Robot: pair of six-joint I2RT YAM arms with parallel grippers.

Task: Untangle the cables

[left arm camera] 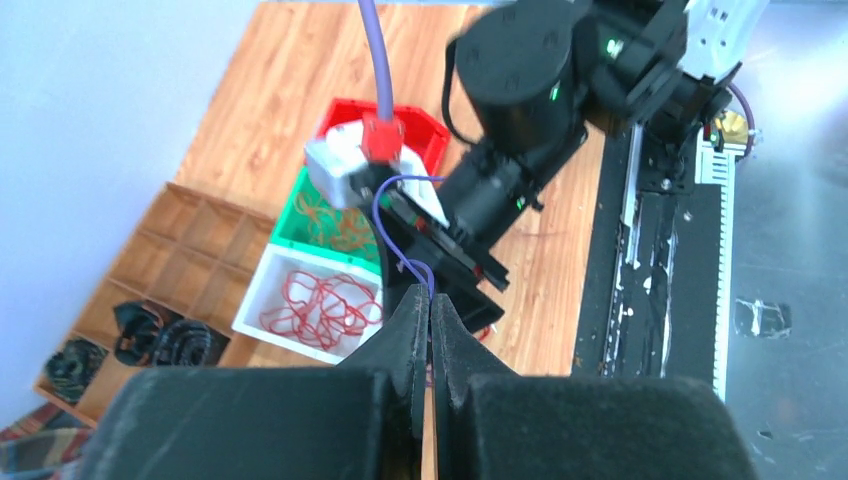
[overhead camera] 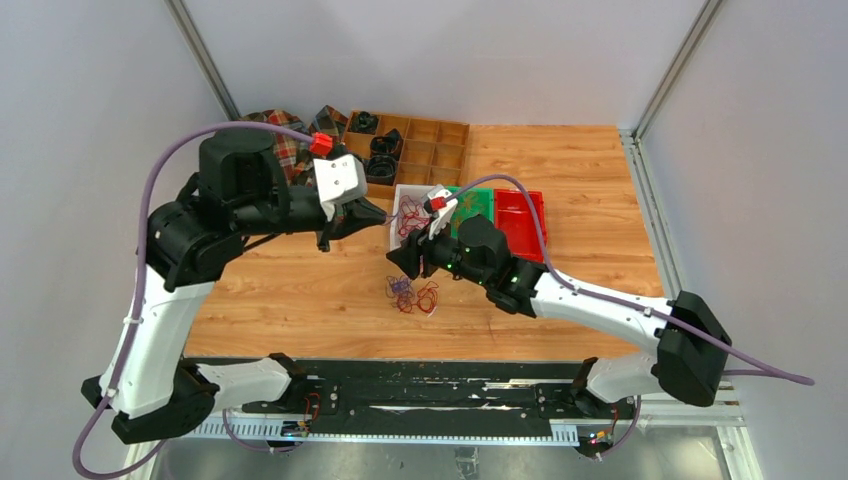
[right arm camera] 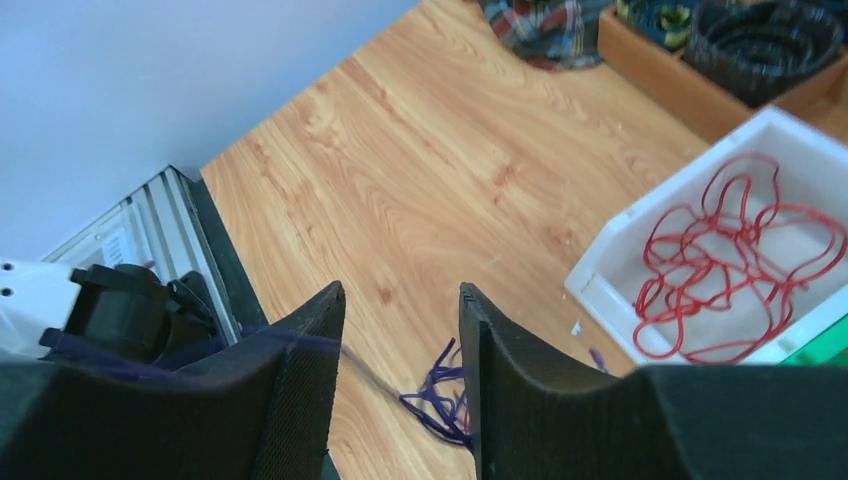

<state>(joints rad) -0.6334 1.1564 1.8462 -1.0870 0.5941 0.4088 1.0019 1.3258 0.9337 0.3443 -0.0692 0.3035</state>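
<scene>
Shows a wooden table (overhead camera: 560, 170) with the left arm (overhead camera: 160, 300) and right arm (overhead camera: 600, 305) both bent in toward its middle. At the far edge, a wooden compartment tray (overhead camera: 425, 145) with black coiled rings (overhead camera: 382, 168) in some cells. Just beside it, a row of three bins: white bin (overhead camera: 410, 187) holding loose red cables (overhead camera: 410, 222), green bin (overhead camera: 478, 205) holding orange-tan cables (left arm camera: 335, 225), then red bin (overhead camera: 520, 215). Left gripper (left arm camera: 430, 298) above the table near the white bin, fingers pressed together, pinching a purple cable (left arm camera: 376, 205) looping upward from the tips. Right gripper (right arm camera: 400, 295) close by, fingers spread, the purple cable running between them, above a small purple-and-red tangle (overhead camera: 412, 293) lying on bare wood near the white bin.
</scene>
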